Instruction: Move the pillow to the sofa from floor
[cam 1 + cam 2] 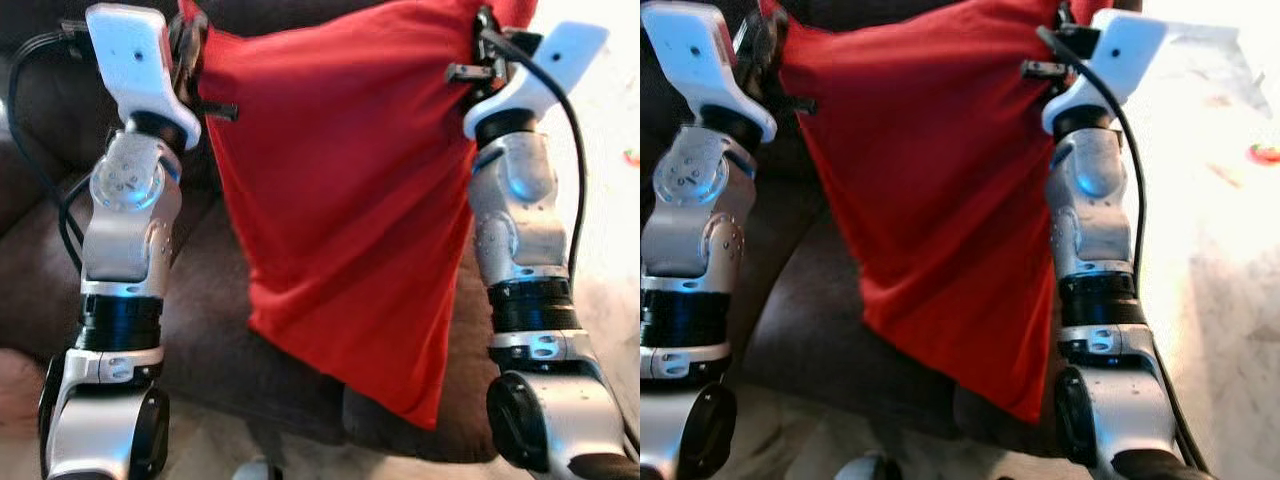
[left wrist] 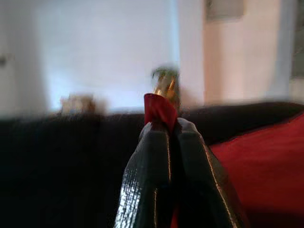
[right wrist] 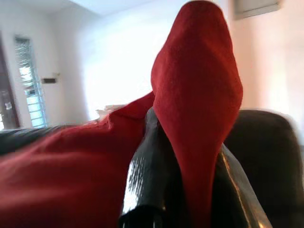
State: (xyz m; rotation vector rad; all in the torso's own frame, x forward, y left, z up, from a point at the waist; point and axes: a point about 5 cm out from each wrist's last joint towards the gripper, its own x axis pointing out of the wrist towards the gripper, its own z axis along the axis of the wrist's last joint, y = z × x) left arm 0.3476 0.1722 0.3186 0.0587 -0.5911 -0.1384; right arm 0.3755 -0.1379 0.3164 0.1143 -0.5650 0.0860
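I see the red pillow hanging limp between both raised arms over the dark sofa, left gripper pinched tight on one top corner, right gripper clamped on the other, pale floor alongside

Dark brown sofa (cushioned seat) on pale floor.

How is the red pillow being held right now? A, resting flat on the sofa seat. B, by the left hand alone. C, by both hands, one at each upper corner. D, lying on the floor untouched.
C: the left hand and the right hand each pinch red fabric, and the red pillow hangs between the raised arms in front of the dark sofa.
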